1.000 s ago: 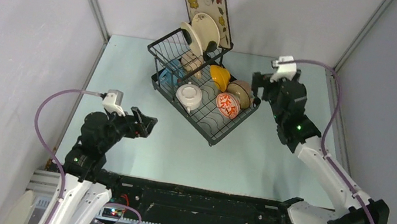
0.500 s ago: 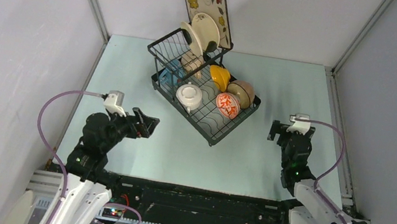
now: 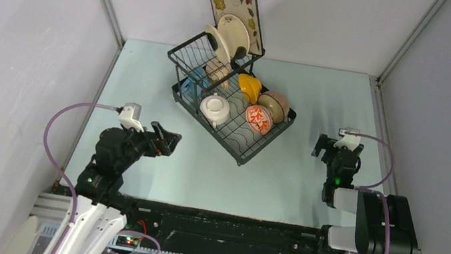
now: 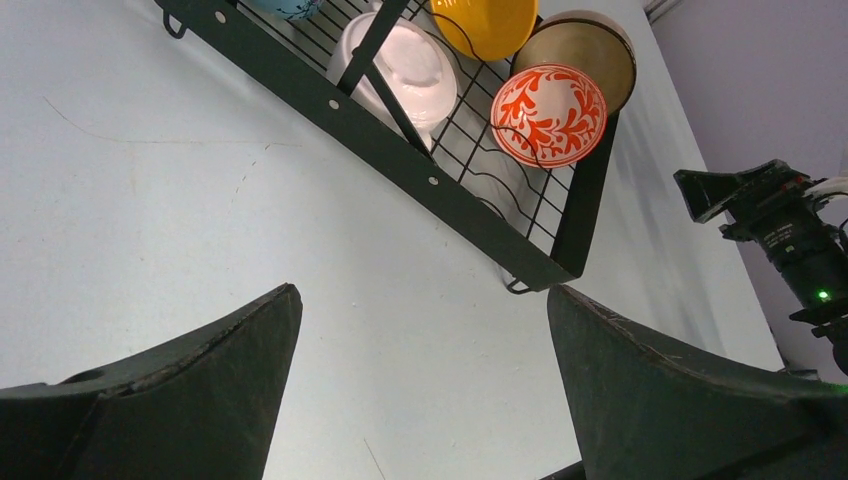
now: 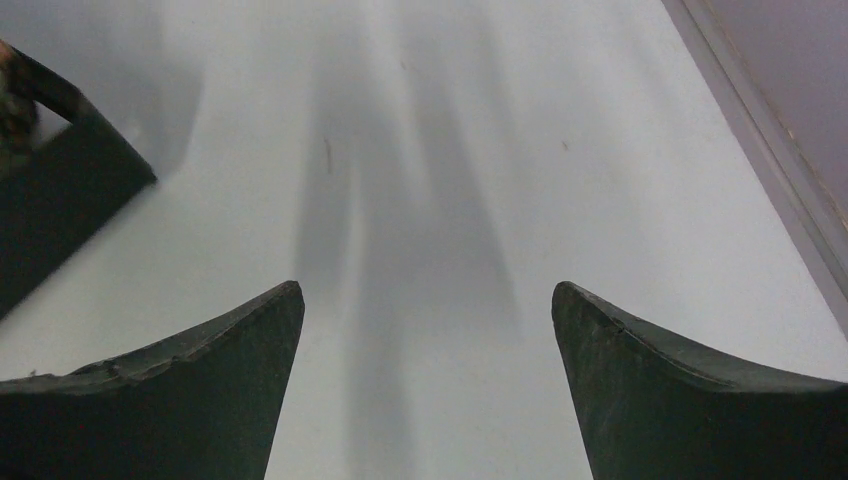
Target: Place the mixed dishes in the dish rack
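The black dish rack [image 3: 267, 141] stands at the table's far middle. Its raised basket holds the square floral plate [image 3: 236, 13] and the cream round plate [image 3: 231, 36], with a beige mug [image 3: 218, 70] and a blue mug [image 3: 194, 80] beneath it. On its flat tray sit the white two-handled bowl [image 3: 214, 109], orange-yellow bowl [image 3: 249, 87], tan bowl [image 3: 273, 104] and red-patterned bowl [image 3: 258, 119]. My left gripper [image 3: 167, 140] hangs open and empty near-left of the rack [image 4: 400, 150]. My right gripper [image 3: 325, 147] is open and empty to the rack's right, over bare table.
Grey walls close in the table on three sides, with a raised ledge [image 5: 770, 160] along the right edge. The right arm is folded back over its base [image 3: 373, 223]. A corner of the rack [image 5: 60, 190] shows at the left of the right wrist view.
The right arm has drawn back from beside the tan bowl toward the near right and folded over its base. The left gripper barely shifted and its jaws opened slightly wider.
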{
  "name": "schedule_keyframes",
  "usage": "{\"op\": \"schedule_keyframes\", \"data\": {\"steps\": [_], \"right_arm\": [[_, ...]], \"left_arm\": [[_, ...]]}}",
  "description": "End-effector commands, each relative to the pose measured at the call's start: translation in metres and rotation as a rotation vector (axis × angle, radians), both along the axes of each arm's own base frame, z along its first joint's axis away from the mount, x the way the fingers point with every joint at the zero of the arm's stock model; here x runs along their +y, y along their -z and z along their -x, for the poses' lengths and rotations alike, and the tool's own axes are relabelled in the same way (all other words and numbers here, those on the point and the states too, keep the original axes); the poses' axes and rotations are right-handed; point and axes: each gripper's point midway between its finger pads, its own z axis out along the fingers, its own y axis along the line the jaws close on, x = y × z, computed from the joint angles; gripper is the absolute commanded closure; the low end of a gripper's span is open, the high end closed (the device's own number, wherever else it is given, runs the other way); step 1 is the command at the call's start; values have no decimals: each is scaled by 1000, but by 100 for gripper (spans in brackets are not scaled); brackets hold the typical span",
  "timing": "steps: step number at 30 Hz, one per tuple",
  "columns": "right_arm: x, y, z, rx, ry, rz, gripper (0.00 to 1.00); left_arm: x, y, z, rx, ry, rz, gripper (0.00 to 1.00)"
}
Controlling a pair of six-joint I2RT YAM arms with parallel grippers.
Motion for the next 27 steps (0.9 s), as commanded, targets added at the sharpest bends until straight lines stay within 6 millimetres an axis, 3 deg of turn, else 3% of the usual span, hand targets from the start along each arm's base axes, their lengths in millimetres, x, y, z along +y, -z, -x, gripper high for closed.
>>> {"op": "schedule_keyframes", "data": {"steps": [1, 8, 14, 16, 23, 27], "right_arm": [[7, -36, -20, -121, -33, -35, 2], [4, -38, -20, -132, -14, -31, 0], [4, -38, -20, -133, -14, -30, 1], [4, -37, -19, -131, -15, -31, 0], [4, -37, -19, -132, -14, -31, 0], [4, -37, -19, -131, -15, -31, 0]], "left_arm": [[2, -9, -5, -37, -22, 13, 0], [6, -3, -10, 3, -61, 8, 0], [-9, -33, -18, -90, -21, 131, 0], [-11, -33, -23, -111, -27, 160, 0], [20, -35, -55, -235, -196, 15, 0], [56, -28, -66, -311, -389, -177, 0]]}}
